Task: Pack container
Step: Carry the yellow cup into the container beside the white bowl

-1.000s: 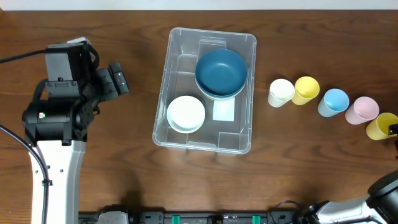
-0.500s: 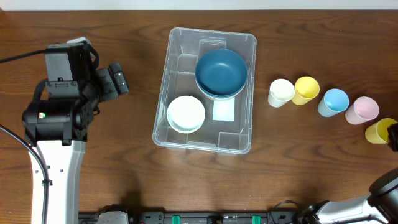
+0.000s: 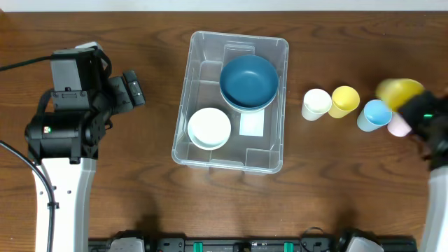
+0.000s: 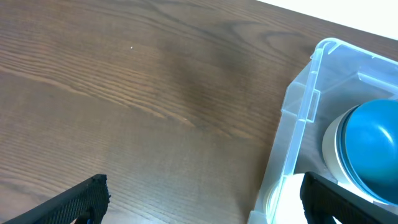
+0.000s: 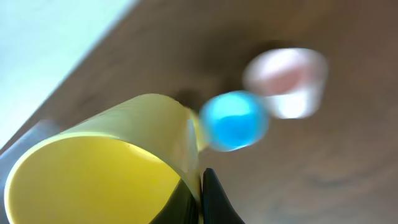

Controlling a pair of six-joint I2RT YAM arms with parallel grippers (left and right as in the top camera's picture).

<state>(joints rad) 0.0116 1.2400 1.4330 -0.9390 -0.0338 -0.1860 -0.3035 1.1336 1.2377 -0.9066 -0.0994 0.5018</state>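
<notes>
The container is a clear plastic bin at the table's middle, holding a blue bowl and a white bowl. Right of it, my right gripper is shut on the wall of a yellow cup, lifted and blurred above the row of cups. In the right wrist view the two fingers pinch the yellow cup wall at the gripper. My left gripper stands open left of the bin; in its wrist view the gripper is empty beside the container.
A white cup, a second yellow cup, a blue cup and a pink cup, partly hidden by the held cup, stand in a row right of the bin. The blue cup and pink cup lie below the right wrist.
My right gripper has shut on the far-right yellow cup and carried it up and to the left, over the pink cup. The left arm has not moved.
</notes>
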